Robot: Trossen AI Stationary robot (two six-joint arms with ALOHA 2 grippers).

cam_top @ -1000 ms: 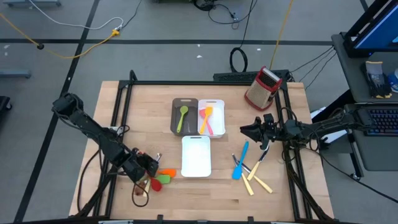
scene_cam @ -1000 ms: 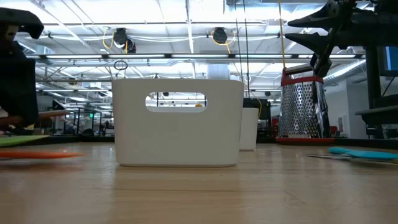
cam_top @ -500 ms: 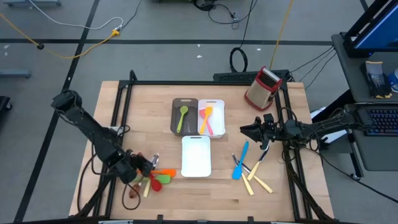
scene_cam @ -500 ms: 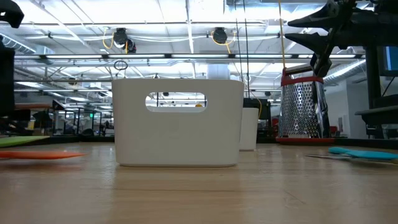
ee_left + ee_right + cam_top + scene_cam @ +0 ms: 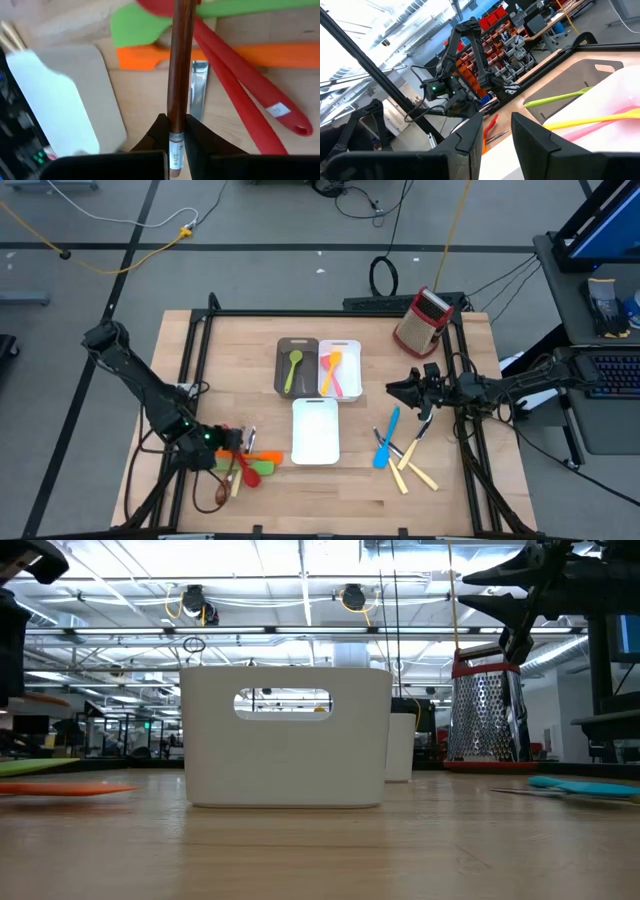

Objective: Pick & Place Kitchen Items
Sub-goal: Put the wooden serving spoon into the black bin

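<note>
Left wrist view: the left gripper (image 5: pixel 175 131) has its fingers pinched tight on a brown spoon's handle (image 5: pixel 180 65), above the red, green and orange utensils at the table's near left. The right gripper (image 5: pixel 392 390) hangs half-open, empty, beside the trays.

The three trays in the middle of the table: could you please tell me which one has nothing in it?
The white tray nearest the front edge; the dark-brown tray holds a green spoon and the other white tray holds orange and pink utensils.
</note>
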